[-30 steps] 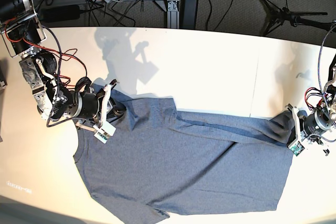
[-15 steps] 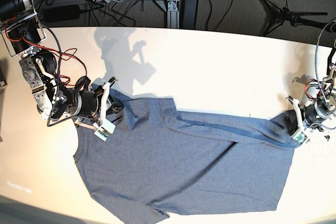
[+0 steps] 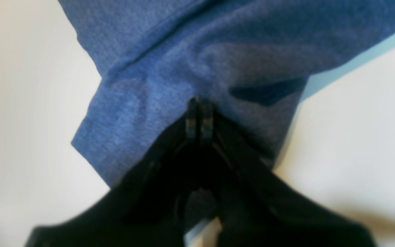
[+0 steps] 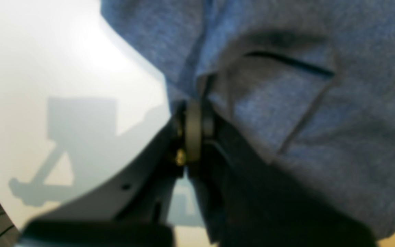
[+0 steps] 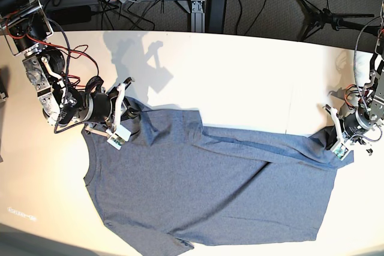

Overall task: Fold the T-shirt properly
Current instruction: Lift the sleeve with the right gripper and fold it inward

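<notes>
Blue-grey shirt (image 5: 210, 190): spread plain side up on white table (image 5: 240, 82), one fold running across its upper part.
Left gripper (image 5: 332, 138): pinched shut on shirt's corner.
Right gripper (image 5: 133, 117): clamped on shirt's opposite top corner.

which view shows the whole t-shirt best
The base view: the T-shirt lies spread over the white table, outline nearly complete. The left wrist view shows only a corner pinched in the left gripper; the right wrist view only blurred folds at the right gripper.
</notes>
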You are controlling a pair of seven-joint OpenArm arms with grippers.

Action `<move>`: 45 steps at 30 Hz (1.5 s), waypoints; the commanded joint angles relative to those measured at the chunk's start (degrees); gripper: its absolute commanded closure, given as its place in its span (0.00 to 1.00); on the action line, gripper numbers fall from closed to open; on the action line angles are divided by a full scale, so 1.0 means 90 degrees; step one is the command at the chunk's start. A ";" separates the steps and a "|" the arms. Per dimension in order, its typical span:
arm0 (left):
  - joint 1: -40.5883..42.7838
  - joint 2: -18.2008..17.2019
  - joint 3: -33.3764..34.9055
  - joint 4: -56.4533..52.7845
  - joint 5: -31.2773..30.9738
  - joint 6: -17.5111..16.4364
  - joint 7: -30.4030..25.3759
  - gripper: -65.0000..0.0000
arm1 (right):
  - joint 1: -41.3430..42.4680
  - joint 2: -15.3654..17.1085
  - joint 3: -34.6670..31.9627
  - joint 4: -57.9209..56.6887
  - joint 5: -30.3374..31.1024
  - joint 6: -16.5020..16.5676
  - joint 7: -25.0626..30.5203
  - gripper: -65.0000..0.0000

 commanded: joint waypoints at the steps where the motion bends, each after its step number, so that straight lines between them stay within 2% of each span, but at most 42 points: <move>1: -0.0121 -0.0129 -0.0061 -0.0039 0.0080 -0.0036 -0.0019 1.00 | 0.0083 0.0175 0.0049 0.0066 -0.0044 0.0153 -0.0051 1.00; 7: -0.0121 -0.0129 -0.0061 -0.0274 0.0095 -0.0041 -0.0296 1.00 | 0.0083 0.0427 0.0049 0.0066 0.0017 0.0153 -0.0051 1.00; 18: -0.0121 -0.0182 -0.0061 -0.0301 0.0095 -0.0044 -0.0299 1.00 | 0.0085 0.0831 0.0049 0.0066 0.0138 0.0153 0.0022 1.00; 24: -0.0141 -0.0180 -0.0061 -0.0294 0.0092 -0.0041 -0.0525 1.00 | 0.0114 0.0818 0.0049 0.0066 0.0136 0.0153 0.0316 1.00; 33: -0.0158 -0.0238 -0.0061 -0.0265 0.0078 -0.0041 -0.0622 1.00 | 0.0578 0.0806 0.0049 0.0066 0.0092 0.0153 0.0330 1.00; 38: -0.0194 -0.0338 -0.0061 -0.0260 -0.0146 -0.0041 -0.0636 1.00 | 0.0833 0.0799 0.0049 0.0066 0.0100 0.0153 0.0330 1.00; 45: -0.0350 -0.0493 -0.0061 -0.0097 -0.0461 -0.0049 -0.0629 1.00 | 0.0930 0.0731 0.0049 0.0117 0.0607 0.0185 0.0189 1.00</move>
